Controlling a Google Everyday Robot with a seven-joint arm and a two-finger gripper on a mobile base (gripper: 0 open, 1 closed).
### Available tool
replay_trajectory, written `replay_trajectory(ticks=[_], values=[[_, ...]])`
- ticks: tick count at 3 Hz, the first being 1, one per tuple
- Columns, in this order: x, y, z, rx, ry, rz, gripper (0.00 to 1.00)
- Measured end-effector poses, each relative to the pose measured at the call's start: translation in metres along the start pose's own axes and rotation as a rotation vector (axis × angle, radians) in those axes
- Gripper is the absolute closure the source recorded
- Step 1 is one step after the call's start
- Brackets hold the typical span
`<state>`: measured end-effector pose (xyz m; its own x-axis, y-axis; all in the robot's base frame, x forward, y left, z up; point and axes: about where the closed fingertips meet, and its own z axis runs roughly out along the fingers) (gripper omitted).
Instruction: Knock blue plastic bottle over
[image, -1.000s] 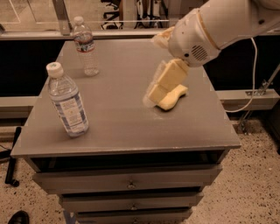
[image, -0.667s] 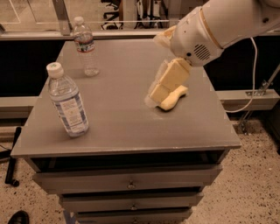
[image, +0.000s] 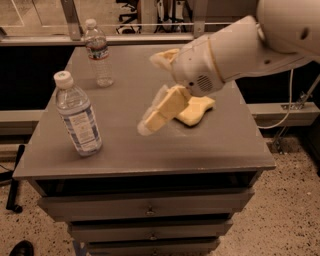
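Note:
The blue plastic bottle (image: 77, 117) stands upright near the front left of the grey cabinet top (image: 125, 150). It is clear, with a white cap and a pale blue-and-white label. My gripper (image: 148, 124) hangs from the white arm (image: 235, 47) over the middle of the top. It points down and to the left, to the right of the bottle and apart from it. It holds nothing that I can see.
A second clear bottle with a red-and-white label (image: 98, 52) stands upright at the back left. A yellow sponge-like object (image: 199, 111) lies on the top, behind the gripper. The cabinet has drawers (image: 150, 207) below. A rail runs behind the cabinet.
My arm and gripper have moved to the left, toward the blue plastic bottle. Both bottles stand as before.

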<state>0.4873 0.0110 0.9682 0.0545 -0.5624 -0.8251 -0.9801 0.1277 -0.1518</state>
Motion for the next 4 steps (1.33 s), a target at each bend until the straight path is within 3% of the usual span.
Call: replay_trajectory(ticks=[1,2,3,4], values=[[-0.025,0.009,0.047,-0.059,-0.146,-0.029,0.00],[-0.042,0.020,0.090,-0.112,-0.240,-0.038,0.00],[-0.044,0.032,0.126,-0.151,-0.296,-0.031,0.00],[-0.041,0.039,0.148,-0.161,-0.325,-0.012,0.15]])
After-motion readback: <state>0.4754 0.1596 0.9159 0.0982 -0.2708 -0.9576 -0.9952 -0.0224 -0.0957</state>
